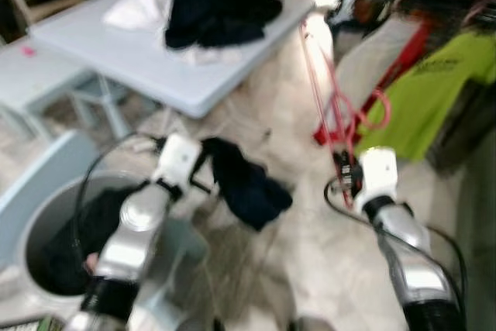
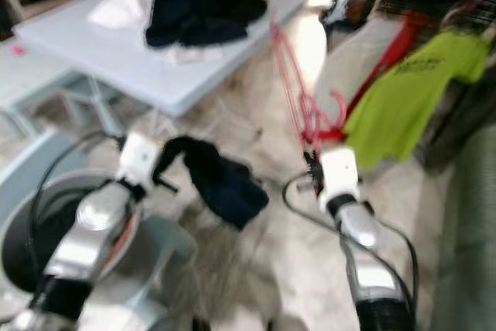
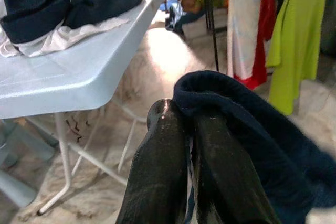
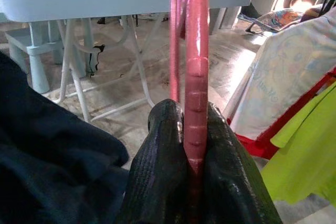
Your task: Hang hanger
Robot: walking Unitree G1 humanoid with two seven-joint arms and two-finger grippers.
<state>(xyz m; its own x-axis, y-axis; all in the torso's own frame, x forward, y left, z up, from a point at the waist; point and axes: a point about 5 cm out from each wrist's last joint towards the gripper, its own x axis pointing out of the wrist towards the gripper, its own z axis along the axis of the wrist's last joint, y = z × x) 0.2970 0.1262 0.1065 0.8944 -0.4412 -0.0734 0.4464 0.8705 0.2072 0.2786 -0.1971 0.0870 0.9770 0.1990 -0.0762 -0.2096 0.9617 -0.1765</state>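
Note:
A red plastic hanger (image 1: pixel 332 91) stands up from my right gripper (image 1: pixel 346 174), its hook (image 1: pixel 377 111) curling to the right. In the right wrist view the right gripper (image 4: pixel 190 116) is shut on the hanger's bar (image 4: pixel 197 51). My left gripper (image 1: pixel 203 168) is shut on a dark navy garment (image 1: pixel 248 187) that droops over the floor between the arms. In the left wrist view the navy cloth (image 3: pixel 252 124) folds over the closed left fingertips (image 3: pixel 167 109).
A pale blue folding table (image 1: pixel 139 56) with a pile of dark and white clothes (image 1: pixel 221 9) stands ahead on the left. A round grey tub (image 1: pixel 46 215) holding dark laundry sits at lower left. A lime-green shirt (image 1: pixel 434 87) and a pale garment (image 1: pixel 372 60) hang at right.

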